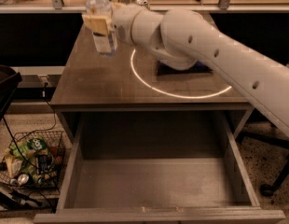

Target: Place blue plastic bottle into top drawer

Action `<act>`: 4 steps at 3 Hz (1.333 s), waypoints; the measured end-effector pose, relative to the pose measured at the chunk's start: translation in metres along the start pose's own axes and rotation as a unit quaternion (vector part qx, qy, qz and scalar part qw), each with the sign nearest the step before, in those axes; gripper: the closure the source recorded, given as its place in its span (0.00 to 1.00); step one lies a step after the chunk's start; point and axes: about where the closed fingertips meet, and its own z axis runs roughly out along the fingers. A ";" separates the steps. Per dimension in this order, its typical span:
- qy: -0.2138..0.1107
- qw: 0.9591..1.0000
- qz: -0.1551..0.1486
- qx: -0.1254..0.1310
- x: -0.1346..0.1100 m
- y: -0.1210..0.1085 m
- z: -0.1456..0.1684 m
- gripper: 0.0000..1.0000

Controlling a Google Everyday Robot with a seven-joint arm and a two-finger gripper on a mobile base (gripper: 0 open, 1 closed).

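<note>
1. Arm (219, 45): the white arm enters from the right edge of the view and runs diagonally over the table (102, 85) toward its back-left corner.

2. Table: dark wooden top. A bright ring of light (182, 93) lies on the surface, reaching from the centre toward the right edge.

3. Top drawer (154, 183): pulled out below the front edge of the table. Its flat floor and low side walls are exposed. It is nearly as wide as the table.

4. Wire basket (42, 133): stands on the floor to the left of the table, beside the drawer's left wall, and contains assorted packets.

5. Dark flat object (191, 72): lies on the table toward the back, partly hidden behind the arm.

6. Blue plastic bottle (106, 42): located over the back-left corner of the table, close to the left edge, cap uppermost and leaning slightly. Its base is clear of the table. It is well apart from the drawer.

7. Gripper (101, 24): positioned at the back-left corner of the table. The fingers (97, 23) are closed across the bottle's body. The cap and shoulder project above the gripper; the labelled lower part projects below it.
</note>
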 end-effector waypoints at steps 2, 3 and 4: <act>-0.005 0.999 0.030 0.027 0.011 0.056 -0.074 1.00; -0.011 0.999 0.030 0.006 0.005 0.102 -0.105 1.00; -0.001 0.999 0.017 -0.028 0.009 0.141 -0.144 1.00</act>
